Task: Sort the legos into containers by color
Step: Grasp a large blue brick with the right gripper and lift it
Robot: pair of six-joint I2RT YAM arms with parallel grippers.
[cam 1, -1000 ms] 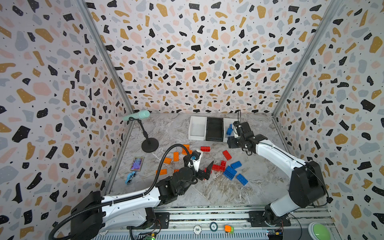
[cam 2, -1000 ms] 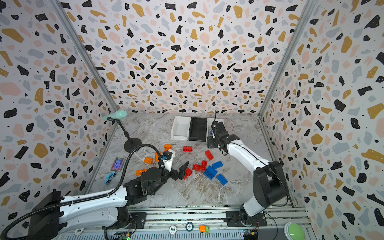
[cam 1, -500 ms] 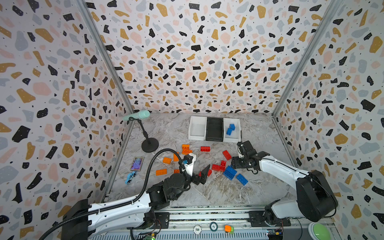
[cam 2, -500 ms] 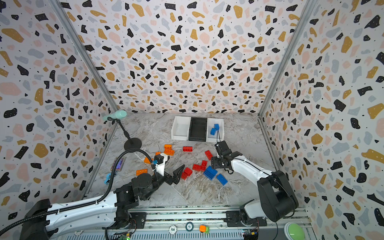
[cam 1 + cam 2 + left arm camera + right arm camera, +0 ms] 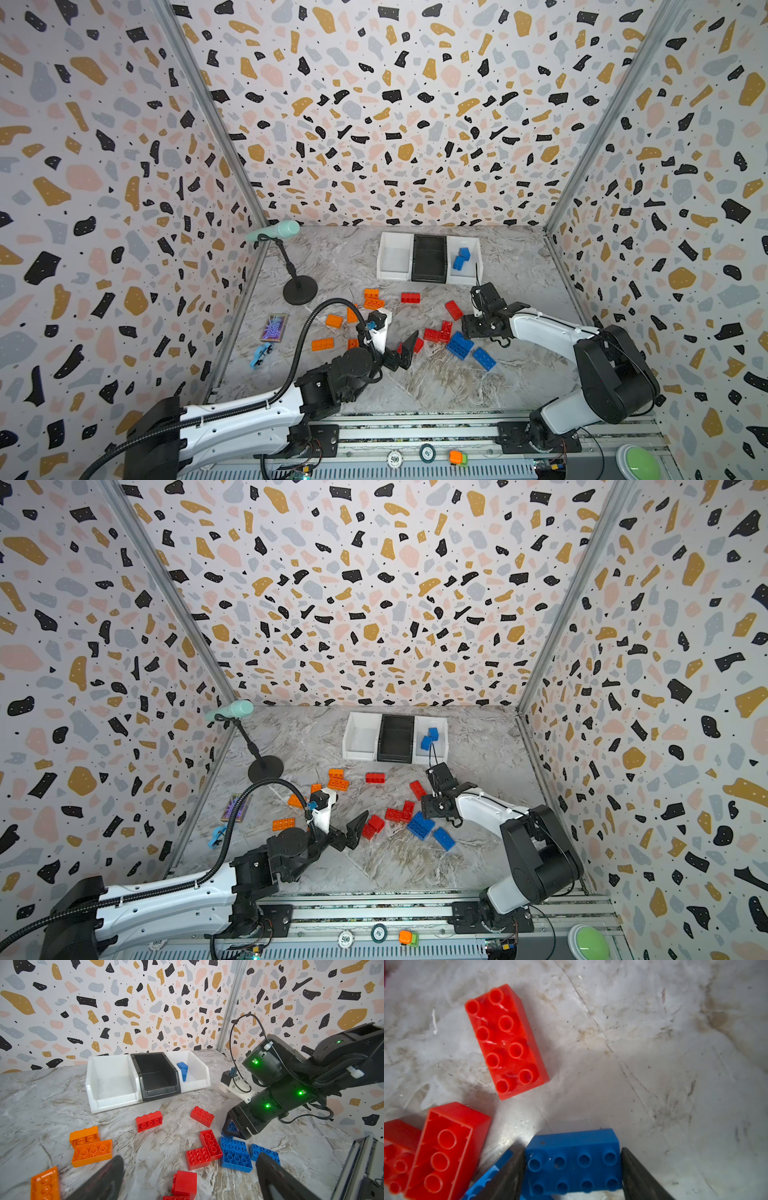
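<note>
Down on the counter the legos lie loose in front of three bins; orange ones sit to the left, red ones in the middle, and blue ones close to the right arm; at the back stand the left white bin, the black bin and the right white bin, side by side and touching; two blue bricks lie in the right white bin, so I think blue belongs there; the other two bins look empty; the right pincer is low on the counter, pinching a blue brick by its two short ends, likely so it can lift it to that bin; the left pincer is spread wide over a red brick, which looks like getting ready to come down around it; the two arms are apart, so they should not bump.
</note>
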